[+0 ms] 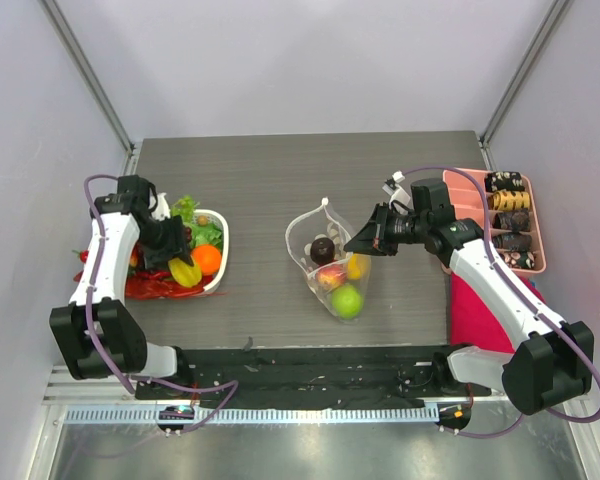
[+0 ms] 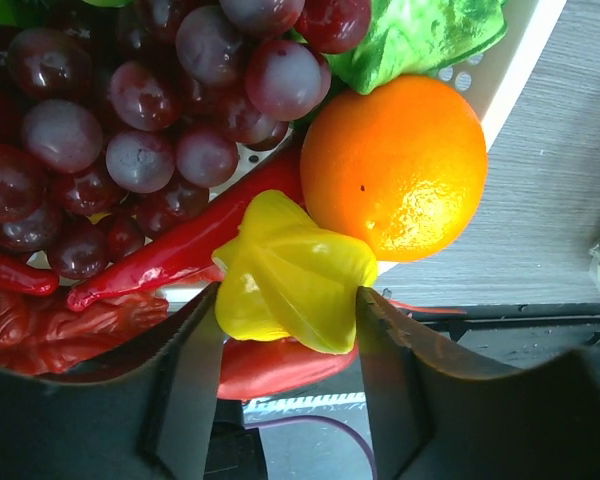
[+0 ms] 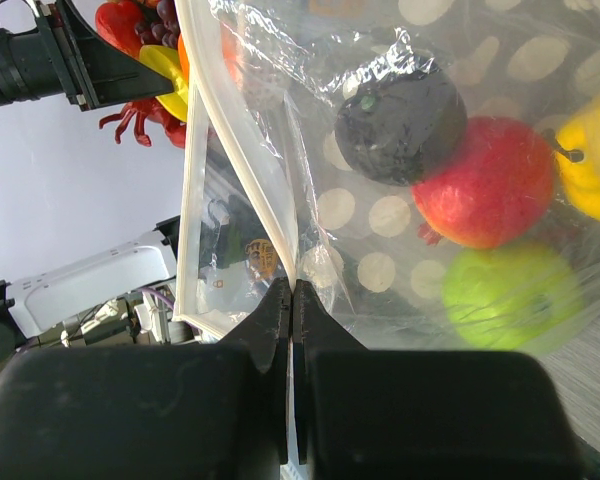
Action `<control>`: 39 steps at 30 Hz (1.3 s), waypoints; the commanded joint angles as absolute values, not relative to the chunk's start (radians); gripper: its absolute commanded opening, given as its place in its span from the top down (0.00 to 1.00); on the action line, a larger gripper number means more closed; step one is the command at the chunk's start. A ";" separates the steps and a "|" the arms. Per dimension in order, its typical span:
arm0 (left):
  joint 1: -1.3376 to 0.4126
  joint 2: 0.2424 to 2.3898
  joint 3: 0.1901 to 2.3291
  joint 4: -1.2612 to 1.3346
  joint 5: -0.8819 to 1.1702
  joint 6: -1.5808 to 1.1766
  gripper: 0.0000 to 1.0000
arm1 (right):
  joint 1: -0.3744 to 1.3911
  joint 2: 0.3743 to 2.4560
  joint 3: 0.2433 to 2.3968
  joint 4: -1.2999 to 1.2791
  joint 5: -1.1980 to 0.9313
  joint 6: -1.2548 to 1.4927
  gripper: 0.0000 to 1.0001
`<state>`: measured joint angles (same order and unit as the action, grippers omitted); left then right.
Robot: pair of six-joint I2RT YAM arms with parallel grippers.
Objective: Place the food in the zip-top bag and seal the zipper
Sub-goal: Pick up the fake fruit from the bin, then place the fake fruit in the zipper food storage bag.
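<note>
Two arms over a grey slatted surface (image 1: pixel 280 170).

Left side: white basket (image 2: pixel 525 50) piled with toy produce. The left fingers (image 2: pixel 195 350) stand apart, one on each flank of a ribbed yellow fruit (image 2: pixel 295 285) at the basket's near rim. Both inner faces sit right against the fruit; cannot tell whether they press on it. An orange (image 2: pixel 395 165) touches the yellow fruit on its far right. Dark red grapes (image 2: pixel 130 130) fill the far left, with a red chilli (image 2: pixel 180 250) running between the grapes and the yellow fruit. A green leafy piece (image 2: pixel 420 35) lies beyond the orange.

Centre: the zip-top bag (image 1: pixel 325 262), clear with white dots, lies on the surface with its mouth toward the far edge and held up open. The right fingers (image 3: pixel 275 310) are pressed together on the bag's film at the mouth, just beside the zipper (image 3: pixel 242 150), which curves up and away from them.

Four pieces show through the plastic:
- dark round fruit (image 3: pixel 400 125), nearest the mouth
- red fruit (image 3: pixel 485 195), touching the dark one
- green apple (image 3: pixel 500 295), at the bag's bottom
- second yellow fruit (image 3: pixel 590 150), against the red one

Far right: pink tray (image 1: pixel 540 215) holding rolled patterned cloth items, well apart from the bag.
</note>
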<state>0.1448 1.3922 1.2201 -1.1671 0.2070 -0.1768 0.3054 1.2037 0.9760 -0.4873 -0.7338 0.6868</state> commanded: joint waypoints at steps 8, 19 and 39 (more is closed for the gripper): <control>0.153 1.319 1.322 -1.236 0.172 -0.140 0.58 | 0.304 1.206 1.002 -0.456 -0.729 0.692 0.99; 0.069 1.318 1.583 -1.230 0.195 -0.094 0.68 | 0.304 1.212 1.005 -0.448 -0.736 0.693 0.99; -0.817 1.703 1.853 -0.839 0.169 -0.251 0.65 | 0.302 1.200 1.051 -0.517 -0.736 0.652 0.99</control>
<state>-0.7734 1.6661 1.8488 -0.9009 0.1181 -0.1806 0.3054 1.2129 0.9962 -0.5098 -0.7338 0.6777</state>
